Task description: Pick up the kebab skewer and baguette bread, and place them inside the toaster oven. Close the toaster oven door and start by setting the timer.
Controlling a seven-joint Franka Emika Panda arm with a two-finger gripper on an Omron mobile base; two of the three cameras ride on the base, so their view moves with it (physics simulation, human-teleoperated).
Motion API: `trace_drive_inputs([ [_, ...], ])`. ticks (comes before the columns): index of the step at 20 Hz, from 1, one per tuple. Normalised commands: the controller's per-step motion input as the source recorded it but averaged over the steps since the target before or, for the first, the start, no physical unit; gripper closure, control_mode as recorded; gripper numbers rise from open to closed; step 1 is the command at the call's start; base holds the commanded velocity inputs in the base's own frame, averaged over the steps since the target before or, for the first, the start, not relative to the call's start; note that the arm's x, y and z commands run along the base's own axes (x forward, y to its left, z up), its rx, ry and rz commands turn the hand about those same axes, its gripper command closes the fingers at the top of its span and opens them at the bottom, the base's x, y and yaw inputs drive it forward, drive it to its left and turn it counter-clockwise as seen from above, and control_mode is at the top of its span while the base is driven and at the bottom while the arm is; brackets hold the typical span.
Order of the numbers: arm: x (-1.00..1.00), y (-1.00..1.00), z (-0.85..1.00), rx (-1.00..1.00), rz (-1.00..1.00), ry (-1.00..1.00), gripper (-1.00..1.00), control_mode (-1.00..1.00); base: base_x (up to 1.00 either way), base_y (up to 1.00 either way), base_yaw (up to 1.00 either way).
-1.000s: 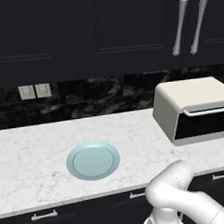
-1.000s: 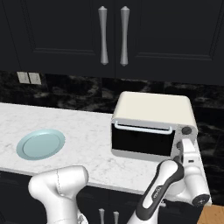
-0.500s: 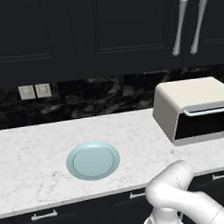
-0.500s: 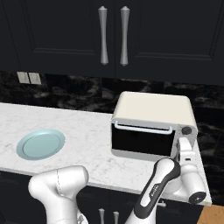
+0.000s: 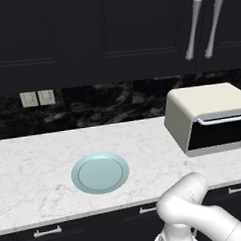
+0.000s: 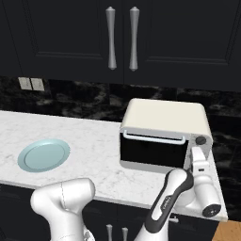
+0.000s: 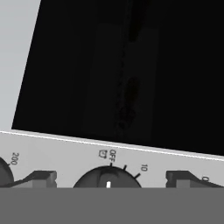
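The cream toaster oven (image 6: pixel 164 115) stands on the counter, also seen as the toaster oven (image 5: pixel 201 106). Its dark glass door (image 6: pixel 150 153) is shut, with the silver handle (image 6: pixel 153 138) along the top. My gripper (image 6: pixel 198 154) is at the oven's right front, by the control knobs. In the hand view my gripper (image 7: pixel 111 178) is open, and its fingertips (image 7: pixel 41 177) stand on either side of a dark timer knob (image 7: pixel 108 180) that points near OFF. The kebab skewer and baguette bread are hidden; only faint dark shapes show behind the glass (image 7: pixel 129 100).
A light blue plate (image 5: pixel 100 173) lies bare on the marble counter (image 5: pixel 35 166), left of the oven. Dark upper cabinets with silver handles (image 5: pixel 193 30) hang above. The counter's right end (image 6: pixel 219 207) lies just past the oven.
The hand has shifted only slightly at the oven's right front. The jaws stay open and the oven door stays shut.
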Motion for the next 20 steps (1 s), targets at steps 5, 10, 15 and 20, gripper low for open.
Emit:
trace_drive_inputs([
  [5,0.03,-0.13,0.00,-0.02,0.00,0.00,-1.00,-1.00,0.00,0.00,0.00],
  [10,0.00,-0.26,0.00,-0.02,0.00,0.00,-1.00,-1.00,0.00,0.00,0.00],
  [15,-0.07,-0.03,0.00,0.00,0.00,0.00,1.00,-1.00,0.00,0.00,0.00],
  [20,-0.10,0.16,0.00,0.00,-0.03,0.00,1.00,-1.00,0.00,0.00,0.00],
])
